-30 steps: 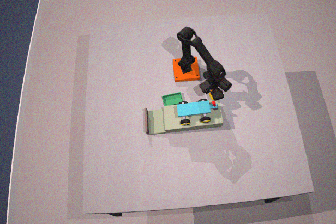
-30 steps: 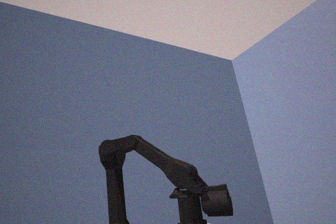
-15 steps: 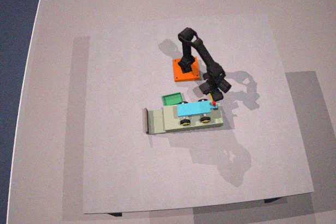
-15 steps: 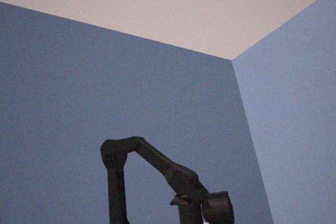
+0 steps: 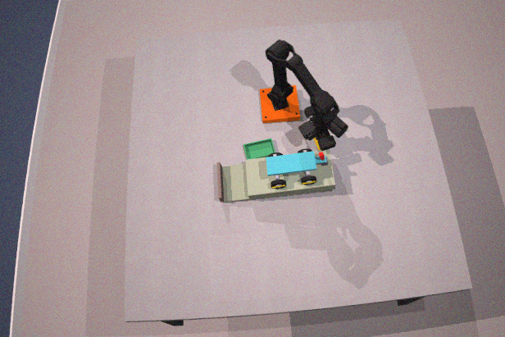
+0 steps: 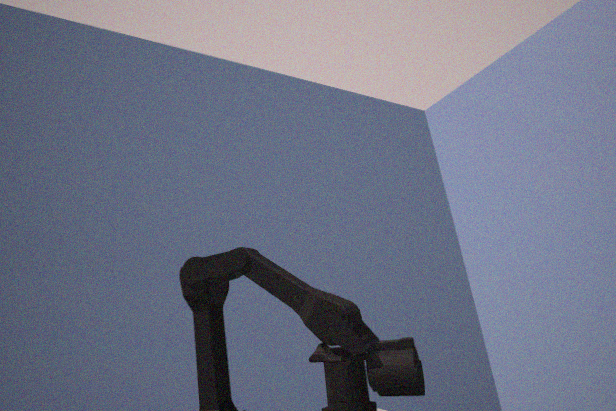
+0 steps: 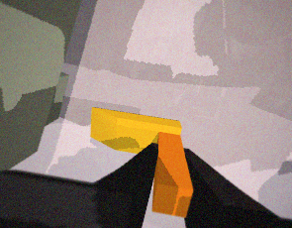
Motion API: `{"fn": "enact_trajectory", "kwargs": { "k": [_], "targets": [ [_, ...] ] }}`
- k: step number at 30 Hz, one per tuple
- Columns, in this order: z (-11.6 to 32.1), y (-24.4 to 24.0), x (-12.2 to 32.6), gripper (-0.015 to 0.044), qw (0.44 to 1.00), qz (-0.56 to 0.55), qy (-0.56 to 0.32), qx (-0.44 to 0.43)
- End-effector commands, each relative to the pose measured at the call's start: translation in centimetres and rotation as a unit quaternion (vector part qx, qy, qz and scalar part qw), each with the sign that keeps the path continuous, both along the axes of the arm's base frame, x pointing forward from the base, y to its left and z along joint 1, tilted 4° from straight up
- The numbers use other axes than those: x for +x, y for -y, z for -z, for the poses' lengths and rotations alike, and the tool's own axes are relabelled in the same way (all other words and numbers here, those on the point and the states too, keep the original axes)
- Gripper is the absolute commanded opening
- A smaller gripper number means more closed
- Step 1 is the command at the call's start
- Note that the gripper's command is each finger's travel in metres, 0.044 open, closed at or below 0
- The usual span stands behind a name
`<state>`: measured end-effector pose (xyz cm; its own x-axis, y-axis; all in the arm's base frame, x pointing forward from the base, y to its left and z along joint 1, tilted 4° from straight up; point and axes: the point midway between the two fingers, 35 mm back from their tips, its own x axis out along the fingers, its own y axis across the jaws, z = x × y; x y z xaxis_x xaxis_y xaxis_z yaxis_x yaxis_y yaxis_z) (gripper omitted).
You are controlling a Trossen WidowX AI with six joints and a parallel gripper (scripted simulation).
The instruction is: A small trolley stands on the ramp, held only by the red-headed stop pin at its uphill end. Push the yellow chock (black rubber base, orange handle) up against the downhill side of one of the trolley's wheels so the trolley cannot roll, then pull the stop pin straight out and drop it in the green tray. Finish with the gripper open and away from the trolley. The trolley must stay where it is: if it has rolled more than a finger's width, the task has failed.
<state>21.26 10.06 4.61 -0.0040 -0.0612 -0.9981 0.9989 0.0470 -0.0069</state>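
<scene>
The yellow chock point(image 5: 316, 143) point(image 7: 135, 130) stands off the ramp, beside its uphill end on the arm's side. My gripper point(image 7: 168, 153) is shut on the chock's orange handle point(image 7: 173, 171); the chock's black base cannot be made out. In the top view the fingertips are hidden under the wrist. The blue trolley point(image 5: 291, 164) stands on the pale green ramp point(image 5: 258, 189) point(image 7: 26, 55). The red-headed stop pin point(image 5: 321, 156) is at the trolley's uphill end, close to my gripper. The green tray point(image 5: 259, 149) holds nothing visible.
A brown end board point(image 5: 220, 181) stands across the ramp's low end. The orange base plate point(image 5: 268, 116) of the arm lies behind the tray. The tray sits close to the ramp's arm-side edge. The exterior view shows only the upper arm point(image 6: 290, 289) and the room's walls.
</scene>
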Motion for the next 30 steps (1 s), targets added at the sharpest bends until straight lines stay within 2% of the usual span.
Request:
{"fn": "enact_trajectory", "kwargs": {
  "k": [1,30],
  "targets": [
    [-1.6,-0.1,0.0,0.0000,1.000,-0.001,0.004,0.003],
    [-10.2,-0.6,0.0,0.0000,1.000,-0.001,0.004,0.004]
  ]
}}
